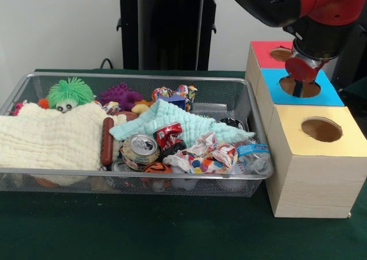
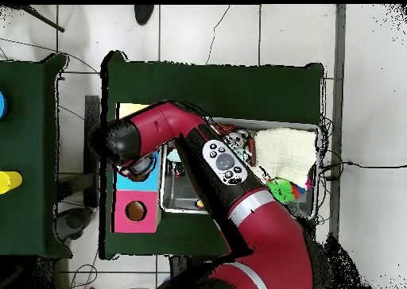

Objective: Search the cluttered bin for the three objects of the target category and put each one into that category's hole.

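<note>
My gripper (image 1: pixel 297 88) hangs over the round hole of the blue-topped box (image 1: pixel 328 94), its tip reaching down to the opening. I cannot see anything held in it. In the overhead view the arm's wrist (image 2: pixel 127 147) covers most of the yellow-topped box and hides the gripper. The wire mesh bin (image 1: pixel 259 128) holds a drink can (image 1: pixel 141 145), a crushed red can (image 1: pixel 167 135), crumpled colourful paper (image 1: pixel 211 155) and a plastic bottle (image 1: pixel 253 155), mixed with toys and cloths.
A red-topped box (image 1: pixel 265 52) stands behind the blue one and a yellow-topped box (image 1: pixel 321 131) in front, each with a hole. A cream cloth (image 1: pixel 49 136), a mint cloth (image 1: pixel 178 119), a green fuzzy toy (image 1: pixel 70 92) and a purple spiky toy (image 1: pixel 119 93) lie in the bin.
</note>
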Robot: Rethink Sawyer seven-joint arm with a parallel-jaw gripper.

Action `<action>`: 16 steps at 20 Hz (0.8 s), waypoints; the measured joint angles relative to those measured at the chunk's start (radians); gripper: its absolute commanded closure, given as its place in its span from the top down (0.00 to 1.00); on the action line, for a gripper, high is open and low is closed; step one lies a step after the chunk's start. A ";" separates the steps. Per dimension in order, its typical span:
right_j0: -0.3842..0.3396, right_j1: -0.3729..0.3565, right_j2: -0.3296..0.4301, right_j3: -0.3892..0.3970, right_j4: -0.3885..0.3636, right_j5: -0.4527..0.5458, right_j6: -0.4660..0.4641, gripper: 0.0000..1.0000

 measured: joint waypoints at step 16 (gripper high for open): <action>0.000 -0.024 0.000 -0.010 0.045 0.125 0.000 1.00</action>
